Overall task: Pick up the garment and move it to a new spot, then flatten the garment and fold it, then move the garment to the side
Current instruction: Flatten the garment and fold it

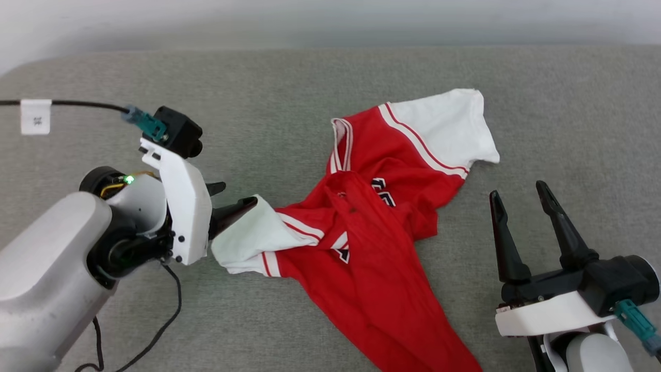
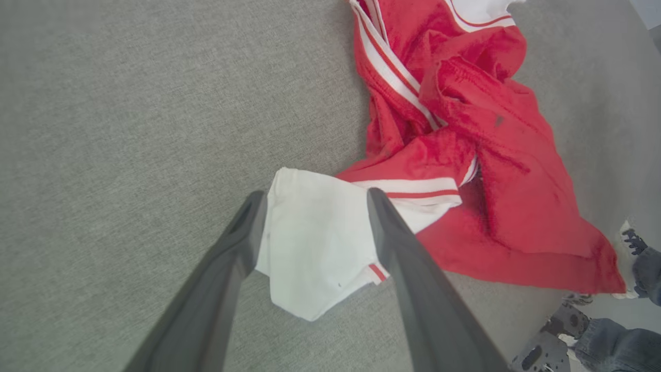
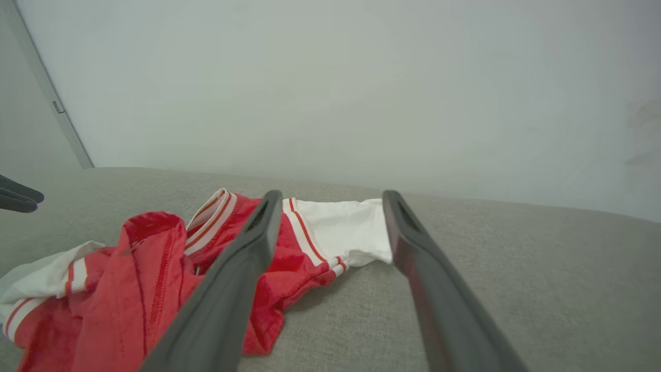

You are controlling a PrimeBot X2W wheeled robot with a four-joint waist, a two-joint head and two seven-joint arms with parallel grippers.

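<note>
Crumpled garment [image 1: 372,227] on the grey fabric surface [image 1: 258,77], both arms poised. The garment is lying near the middle of the surface, its long axis running on a diagonal from the far white sleeve [image 1: 449,129], which is pointing toward the far right, down to the red hem [image 1: 428,351] at the near edge. The near white sleeve [image 1: 248,237] is jutting out sideways toward the left edge, and this is the relation governing the coming grasp. The left gripper [image 1: 237,195] is reaching in from the left with its fingers spread wide and holding nothing, and in the left wrist view the sleeve [image 2: 315,243] is lying directly between the two fingers of the left gripper [image 2: 315,196]. The left arm is therefore judged the nearer one. The right gripper [image 1: 518,190] is waiting by the near right corner, likewise fully spread and empty, clear of the cloth and pointing toward the far sleeve [image 3: 351,232]. The hem is being cut off by the bottom of the head view. The black lettering [image 1: 382,188] is mostly being swallowed by folds and cannot be read. Whether the left fingertips are touching the sleeve or hovering above it cannot be told. A person's shoe [image 2: 631,248] is showing beyond the surface.
</note>
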